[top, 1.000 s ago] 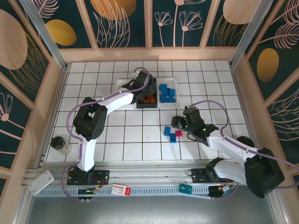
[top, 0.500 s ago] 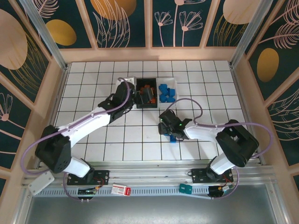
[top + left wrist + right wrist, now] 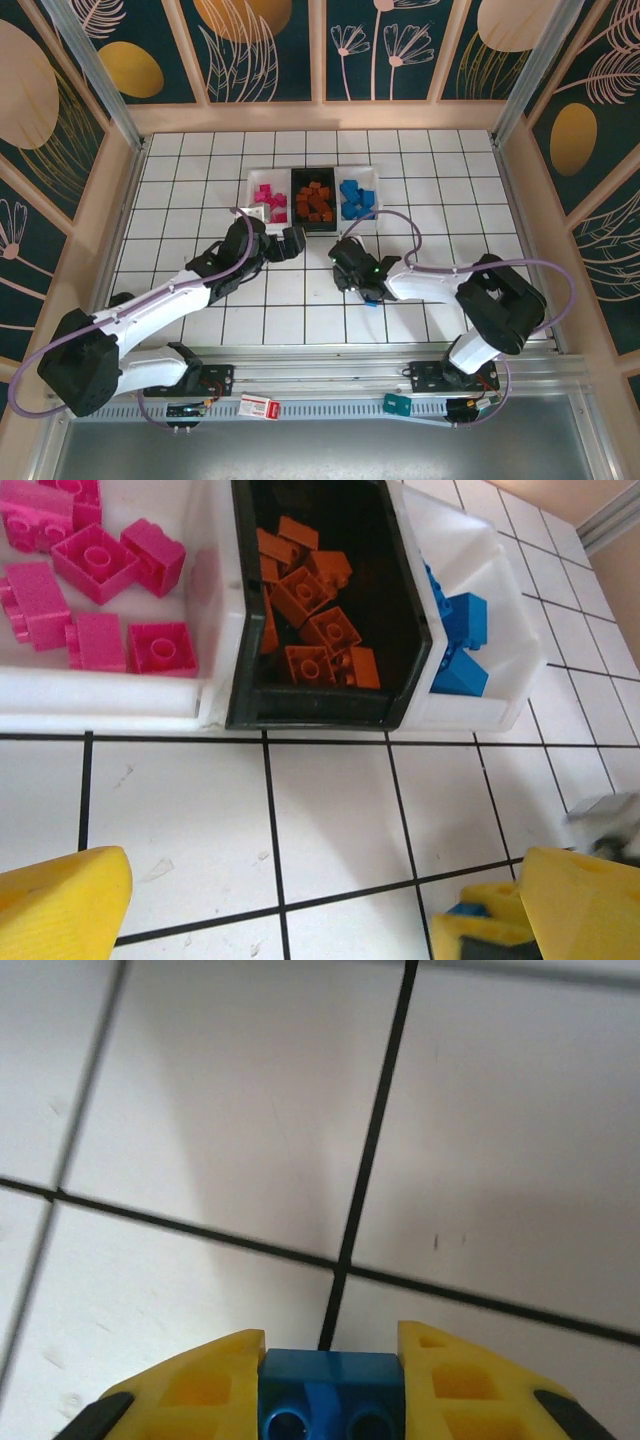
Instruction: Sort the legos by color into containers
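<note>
While right gripper point(image 3: 330, 1355) is clamped on a blue lego point(image 3: 325, 1400), btm ctr of wrist view: carry to tray pending.
Left gripper point(image 3: 320, 900) jaws wide apart, empty, lower edge of frame; blue tray point(image 3: 470, 712) upper right. Risk: tip-only hold, brick may twist out; arms close, poss. clash.

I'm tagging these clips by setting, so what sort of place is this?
Likely a robot test enclosure, not a home: a white tiled tabletop walled by floral panels, with two arms bolted to a metal rail.
</note>
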